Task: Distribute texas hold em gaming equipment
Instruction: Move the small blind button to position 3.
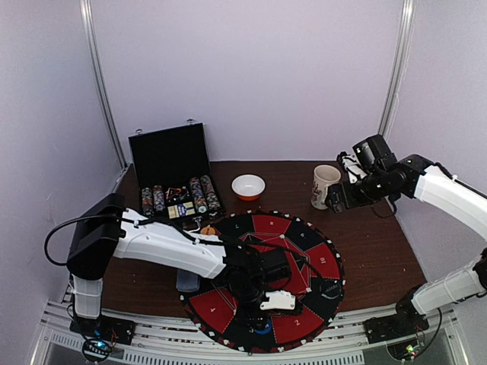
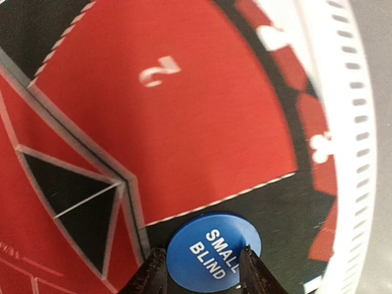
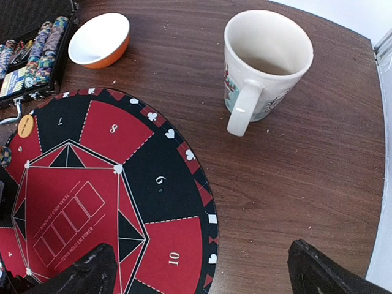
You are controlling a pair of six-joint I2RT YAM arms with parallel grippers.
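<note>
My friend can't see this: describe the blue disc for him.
Find the big round red-and-black mat. At its near edge, beside red section 2, the left fingers pinch a blue disc. It bears white words SMALL BLIND; the orange disc lies farther back.

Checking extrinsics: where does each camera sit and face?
Top external: above, behind the robot, looking down on mat, briefcase, left arm, right arm.
Left wrist: close over the mat's red 2 segment; left tool shut on the blue SMALL BLIND disc.
Right wrist: high, looking down at mug, bowl, mat; right tool open, fingers at bottom.
Shared: mat in all; mug and bowl in top and right wrist.
</note>
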